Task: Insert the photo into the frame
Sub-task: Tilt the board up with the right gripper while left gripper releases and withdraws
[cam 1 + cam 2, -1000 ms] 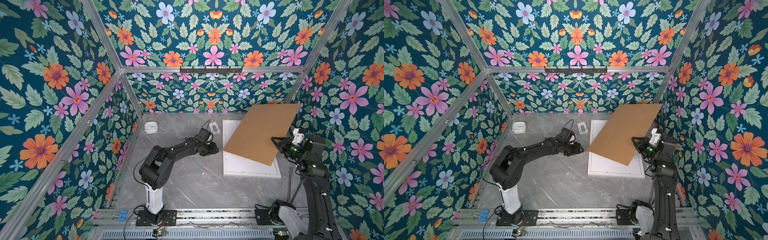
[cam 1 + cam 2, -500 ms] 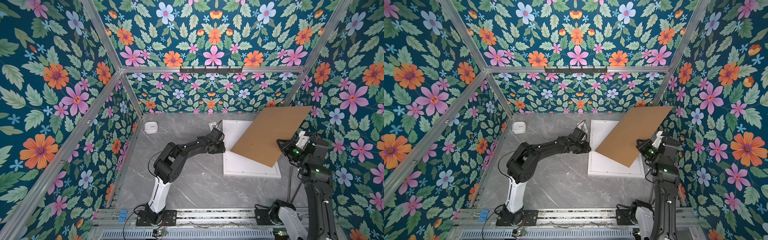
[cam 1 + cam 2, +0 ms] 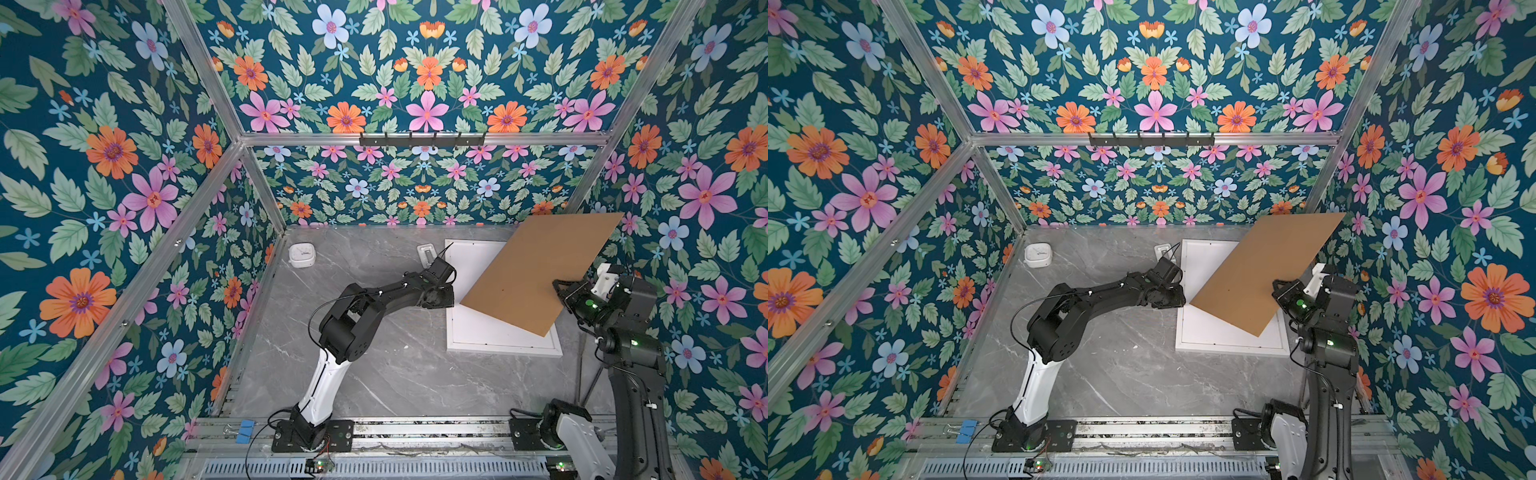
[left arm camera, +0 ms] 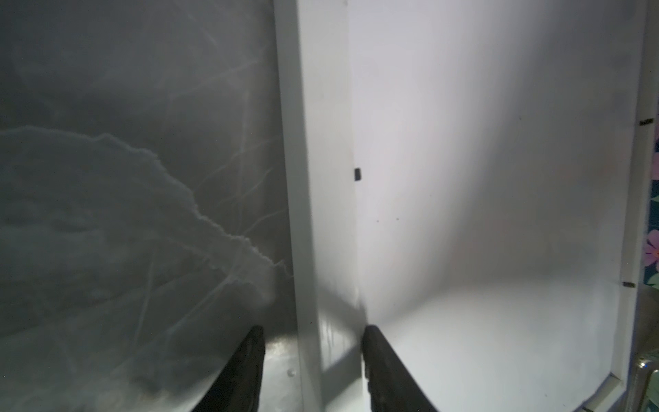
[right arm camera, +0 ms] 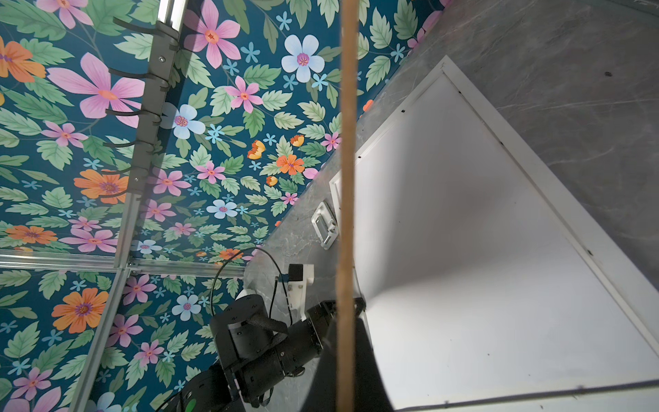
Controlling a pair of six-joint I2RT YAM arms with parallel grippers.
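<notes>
The white frame (image 3: 503,350) (image 3: 1229,350) lies flat on the right of the grey table, a plain white surface inside its rim. My left gripper (image 3: 451,297) (image 3: 1179,301) is low at the frame's left rim; in the left wrist view it (image 4: 313,331) stands open with the rim (image 4: 321,178) between the fingers, one finger on each side. My right gripper (image 3: 561,291) (image 3: 1277,291) (image 5: 346,321) is shut on the brown backing board (image 3: 540,270) (image 3: 1262,270) (image 5: 346,178), holding it tilted above the frame (image 5: 506,133). The photo is not in view.
A small white square device (image 3: 302,255) sits at the back left of the table. A small silvery rectangular piece (image 3: 427,253) (image 5: 324,224) lies just behind the left gripper. Floral walls close in on three sides, with a black hook rail (image 3: 422,139) on the back wall.
The left arm has reached right to the frame's left rim and its jaws have narrowed. The right gripper has carried the backing board to the right and tipped it steeper, uncovering more of the frame.
</notes>
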